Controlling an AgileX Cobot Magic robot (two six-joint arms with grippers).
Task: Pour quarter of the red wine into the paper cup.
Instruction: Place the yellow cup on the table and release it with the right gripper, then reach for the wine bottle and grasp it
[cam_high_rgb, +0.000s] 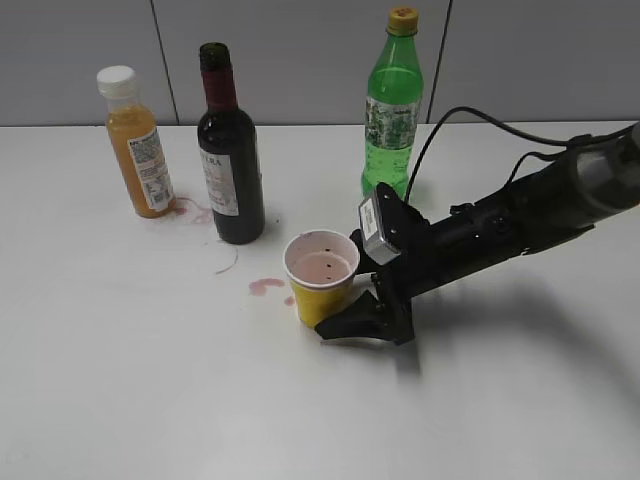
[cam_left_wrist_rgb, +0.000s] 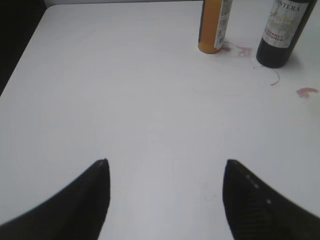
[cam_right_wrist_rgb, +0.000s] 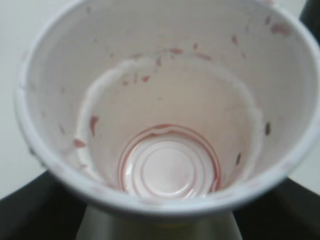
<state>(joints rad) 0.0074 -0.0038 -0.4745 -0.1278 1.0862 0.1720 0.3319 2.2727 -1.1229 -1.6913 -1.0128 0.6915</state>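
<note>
Paper cup (cam_high_rgb: 321, 276) upright between right claw (cam_high_rgb: 345, 318) fingers, wine bottle (cam_high_rgb: 229, 150) near

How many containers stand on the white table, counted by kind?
Glass bottles: 1, the dark wine bottle with white label
Plastic bottles: 2, the orange juice bottle with white cap and the green soda bottle with yellow cap
Paper cups: 1, the small yellow paper cup
Total: 4

Near the table's back edge stand the juice bottle (cam_high_rgb: 138, 142), the red wine (cam_high_rgb: 229, 150) right of it, and the soda bottle (cam_high_rgb: 394, 103) farther right; the paper cup (cam_high_rgb: 321, 277) sits mid-table before them.
</note>
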